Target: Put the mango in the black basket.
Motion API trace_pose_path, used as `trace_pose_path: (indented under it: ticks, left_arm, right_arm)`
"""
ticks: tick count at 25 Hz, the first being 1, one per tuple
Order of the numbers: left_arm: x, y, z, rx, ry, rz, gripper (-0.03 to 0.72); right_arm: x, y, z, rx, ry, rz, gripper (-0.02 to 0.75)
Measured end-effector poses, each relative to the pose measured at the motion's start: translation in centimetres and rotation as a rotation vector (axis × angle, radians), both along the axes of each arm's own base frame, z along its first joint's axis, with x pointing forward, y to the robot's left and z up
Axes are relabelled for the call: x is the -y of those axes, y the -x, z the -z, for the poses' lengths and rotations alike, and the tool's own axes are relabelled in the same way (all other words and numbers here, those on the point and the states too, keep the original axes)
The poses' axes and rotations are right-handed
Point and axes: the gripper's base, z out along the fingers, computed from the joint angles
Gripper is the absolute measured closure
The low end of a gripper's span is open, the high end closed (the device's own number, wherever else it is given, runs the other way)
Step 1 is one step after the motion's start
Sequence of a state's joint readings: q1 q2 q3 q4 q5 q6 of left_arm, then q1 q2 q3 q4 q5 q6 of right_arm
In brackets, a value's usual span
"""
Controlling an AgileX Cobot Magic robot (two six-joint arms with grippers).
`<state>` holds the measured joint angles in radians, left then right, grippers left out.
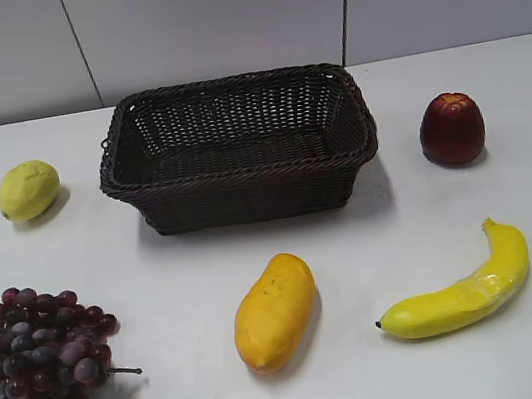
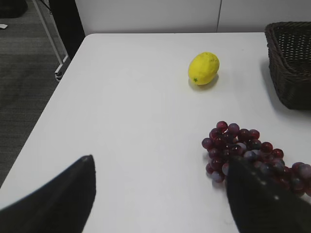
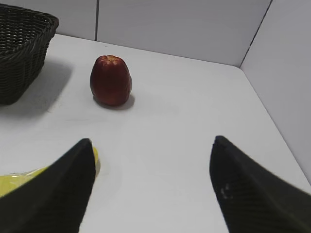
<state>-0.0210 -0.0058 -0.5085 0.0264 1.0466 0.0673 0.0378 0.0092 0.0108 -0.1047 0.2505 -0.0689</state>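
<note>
The orange-yellow mango (image 1: 275,311) lies on the white table in front of the black basket (image 1: 241,168), which stands empty at the back middle. The mango shows in neither wrist view. The basket's corner shows in the left wrist view (image 2: 290,63) and in the right wrist view (image 3: 22,48). My left gripper (image 2: 158,162) is open and empty above bare table, left of the grapes. My right gripper (image 3: 151,143) is open and empty above bare table, right of the banana. Neither gripper appears in the exterior view.
A lemon (image 1: 29,189) lies at the left, also in the left wrist view (image 2: 203,68). Dark red grapes (image 1: 40,356) sit front left. A banana (image 1: 462,287) lies front right. A red apple (image 1: 451,128) stands at the right. The table's left edge (image 2: 43,111) is near.
</note>
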Motion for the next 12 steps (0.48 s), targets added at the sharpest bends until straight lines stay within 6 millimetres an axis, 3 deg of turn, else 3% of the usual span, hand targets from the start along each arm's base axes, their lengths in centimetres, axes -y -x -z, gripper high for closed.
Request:
trace_pose_path:
  ticks: [12]
  left_arm:
    - [0.0,0.0,0.0,0.0,0.0,0.0,0.099]
  right_arm:
    - [0.0,0.0,0.0,0.0,0.0,0.0,0.172]
